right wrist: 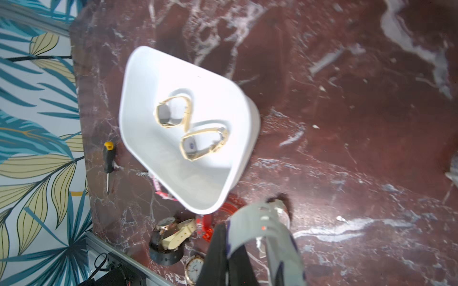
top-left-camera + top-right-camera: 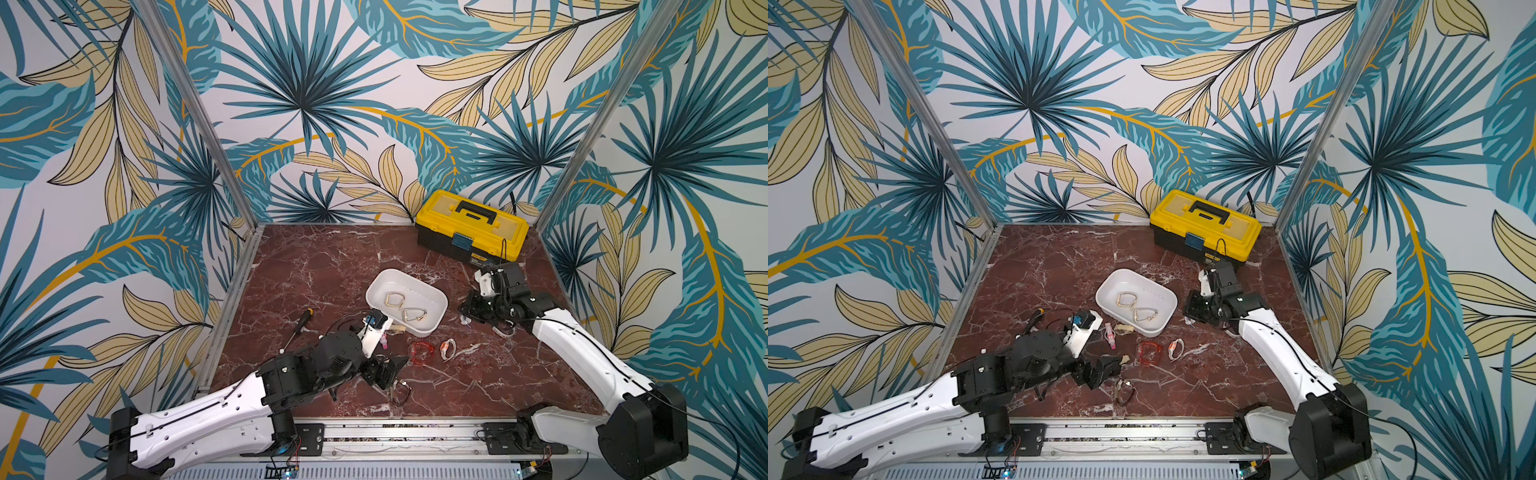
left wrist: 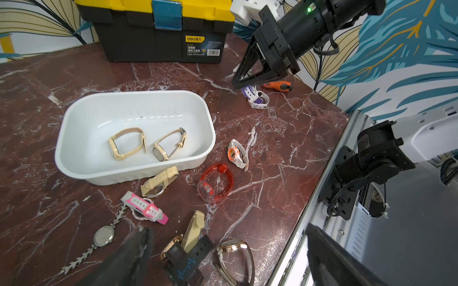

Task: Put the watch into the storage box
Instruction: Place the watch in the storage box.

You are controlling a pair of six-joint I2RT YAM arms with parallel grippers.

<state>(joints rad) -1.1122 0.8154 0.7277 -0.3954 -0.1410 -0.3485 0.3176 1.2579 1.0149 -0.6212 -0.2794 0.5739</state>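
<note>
In both top views the right gripper (image 2: 463, 312) (image 2: 1188, 313), right of centre beside the storage box (image 2: 399, 272), hides its catch, whereas the left wrist view shows it pinched onto the purple-and-white watch (image 3: 259, 100), outside the box, and the left gripper (image 3: 228, 227) spread wide, empty.

The storage box (image 2: 415, 293) is open above; toolbox (image 2: 471, 226) stands behind, loose watches (image 2: 422, 352) crowd its near side.

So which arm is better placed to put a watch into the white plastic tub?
Right. The right gripper is shut on the white-and-purple strap watch near the shallow white tub; the left gripper is open, empty.
</note>
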